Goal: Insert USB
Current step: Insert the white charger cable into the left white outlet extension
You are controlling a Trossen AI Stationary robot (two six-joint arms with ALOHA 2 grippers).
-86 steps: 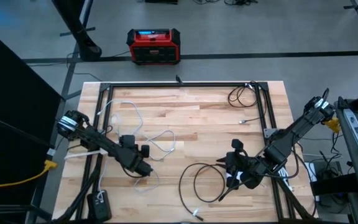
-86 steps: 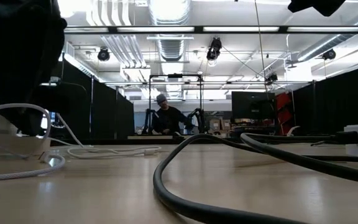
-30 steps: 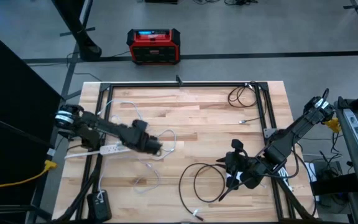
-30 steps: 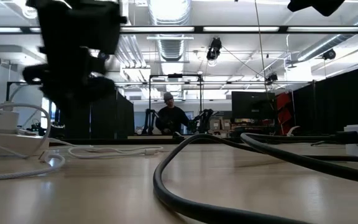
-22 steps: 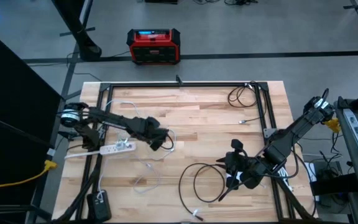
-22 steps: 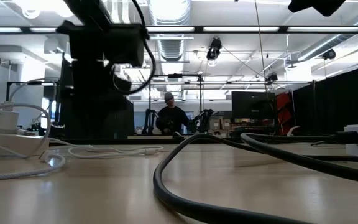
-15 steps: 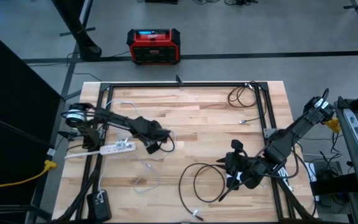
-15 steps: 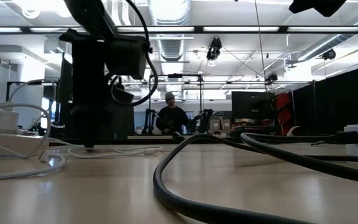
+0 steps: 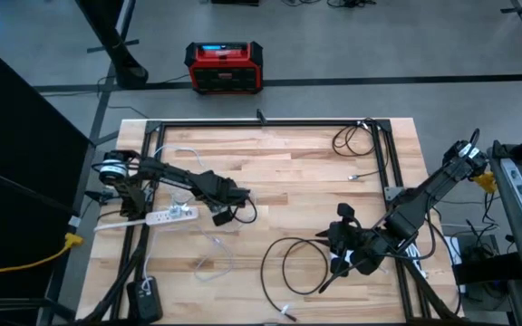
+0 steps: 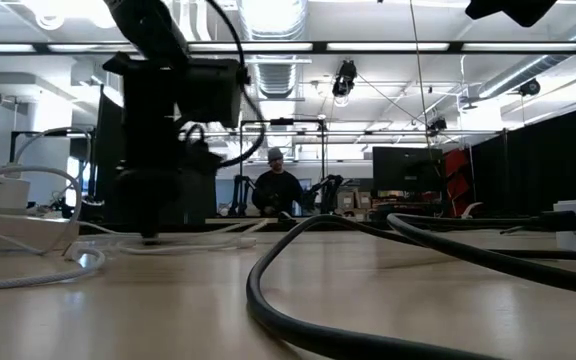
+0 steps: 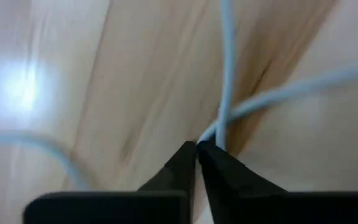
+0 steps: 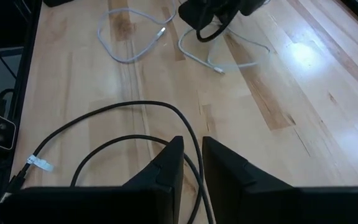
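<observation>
Swinging up from lower left, our left gripper (image 9: 222, 215) has come down left of centre and pinched tight on the white USB cable (image 11: 227, 81), so we have it in hand. Lower right, our right gripper (image 9: 344, 260) waits, jaws narrow, above the black cable (image 12: 129, 124).

grey floor (image 9: 379, 54), red case (image 9: 224, 66), black curtains (image 10: 183, 180), ceiling strip lights (image 10: 268, 15), seated person (image 10: 279, 186)
</observation>
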